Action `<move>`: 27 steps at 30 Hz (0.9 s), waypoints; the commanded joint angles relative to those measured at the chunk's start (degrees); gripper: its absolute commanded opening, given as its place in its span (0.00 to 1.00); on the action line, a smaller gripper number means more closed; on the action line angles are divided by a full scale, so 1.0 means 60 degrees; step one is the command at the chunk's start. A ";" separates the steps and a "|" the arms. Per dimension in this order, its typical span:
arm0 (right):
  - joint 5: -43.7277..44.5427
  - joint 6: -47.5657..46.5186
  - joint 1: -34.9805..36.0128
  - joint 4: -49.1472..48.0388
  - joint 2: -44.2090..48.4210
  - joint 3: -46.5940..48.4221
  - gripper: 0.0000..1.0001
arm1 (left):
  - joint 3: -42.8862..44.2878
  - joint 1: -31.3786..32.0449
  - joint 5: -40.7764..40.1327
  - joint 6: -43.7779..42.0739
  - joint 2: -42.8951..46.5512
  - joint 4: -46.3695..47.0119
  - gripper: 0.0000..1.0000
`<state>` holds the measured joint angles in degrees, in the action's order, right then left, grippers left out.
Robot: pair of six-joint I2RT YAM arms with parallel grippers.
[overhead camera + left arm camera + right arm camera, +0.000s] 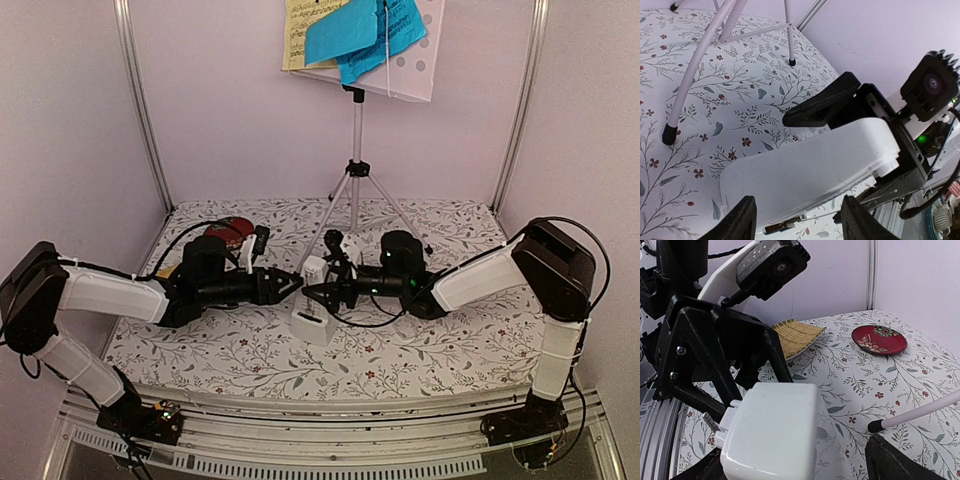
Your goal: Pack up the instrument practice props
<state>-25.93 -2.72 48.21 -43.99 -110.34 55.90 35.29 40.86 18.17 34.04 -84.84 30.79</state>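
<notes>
One metronome [810,170] is between the two grippers, over the middle of the table [450,340]. Both arms reach inward, low and nearly level, tips almost meeting. The left gripper [292,284] clamps the metronome. The right gripper [312,292] has its jaws spread wide around it. One music stand [356,150] at the far edge carries two blue sheets [350,35] and one yellow sheet [296,40]. One dish [879,339] and one tray [796,335] lie toward the far left corner.
</notes>
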 commanded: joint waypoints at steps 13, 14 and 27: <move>0.0492 0.0065 0.0158 0.0099 -0.0149 0.0006 0.84 | 0.0546 0.0044 0.0212 -0.0258 -0.0234 0.0040 0.59; 0.0609 0.0060 0.0166 0.0090 -0.0122 -0.0023 0.82 | 0.0564 0.0056 0.0201 -0.0269 -0.0231 0.0029 0.60; 0.0985 0.0255 0.0180 -0.0787 0.0194 -0.0766 0.74 | 0.0546 0.0060 -0.0387 -0.0487 0.0251 -0.0480 0.60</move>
<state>-21.47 -2.15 49.12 -45.82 -110.48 52.62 37.56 40.99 18.11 32.53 -85.17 29.47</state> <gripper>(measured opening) 0.749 0.596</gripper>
